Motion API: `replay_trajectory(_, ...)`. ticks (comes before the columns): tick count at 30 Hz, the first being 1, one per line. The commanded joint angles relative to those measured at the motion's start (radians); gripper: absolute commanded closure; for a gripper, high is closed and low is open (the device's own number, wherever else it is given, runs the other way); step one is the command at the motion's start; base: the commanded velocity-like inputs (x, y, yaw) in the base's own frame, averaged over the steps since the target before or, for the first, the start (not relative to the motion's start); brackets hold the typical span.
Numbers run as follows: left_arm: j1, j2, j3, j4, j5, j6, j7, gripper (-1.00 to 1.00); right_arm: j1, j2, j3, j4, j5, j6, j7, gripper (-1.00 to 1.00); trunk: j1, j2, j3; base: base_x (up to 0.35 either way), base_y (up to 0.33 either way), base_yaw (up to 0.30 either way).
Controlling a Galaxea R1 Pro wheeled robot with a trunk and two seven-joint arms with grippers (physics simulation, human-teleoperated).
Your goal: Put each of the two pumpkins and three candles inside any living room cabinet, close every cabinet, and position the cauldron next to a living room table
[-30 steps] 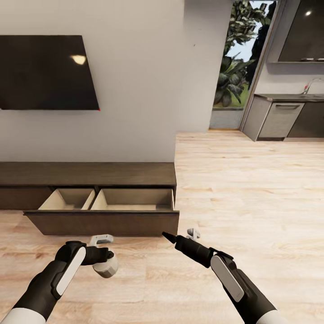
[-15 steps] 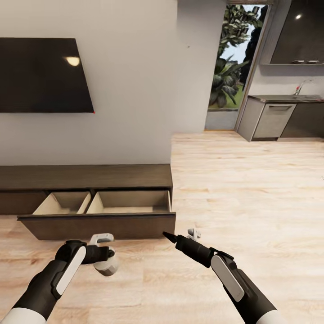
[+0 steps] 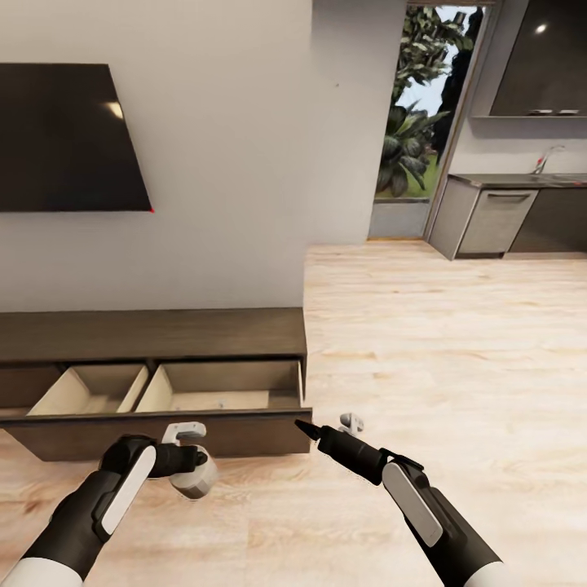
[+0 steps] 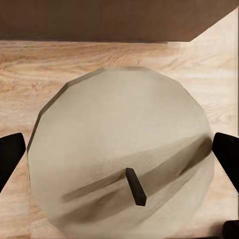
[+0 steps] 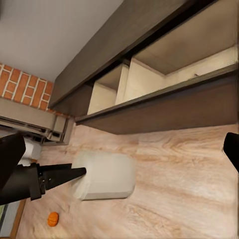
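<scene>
Before cabinet: one candle gripped by left pincer; right pincer empty, spread; one pumpkin.

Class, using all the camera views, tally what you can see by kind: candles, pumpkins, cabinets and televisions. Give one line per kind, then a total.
candle: 1
pumpkin: 1
cabinet: 3
television: 1
Total: 6

The head view has shifted toward the cabinet.
</scene>
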Motion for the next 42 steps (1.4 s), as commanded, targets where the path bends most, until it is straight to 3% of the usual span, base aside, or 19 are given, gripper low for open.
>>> replay_trajectory(1,-0.001,0.001,-0.002,-0.001,0.007,0.003,0.005,1.0,-0.001,-0.001,0.001,0.0,-0.007,0.003,-0.001,-1.0,0.001,0.0,-0.001,0.317,-0.163,0.0)
replay_trajectory(42,-0.001,0.0,-0.005,0.002,0.005,0.001,0.007,1.0,-0.001,0.0,0.001,0.002,-0.006,0.003,-0.001,-1.0,0.001,0.0,-0.001,0.308,-0.124,0.025)
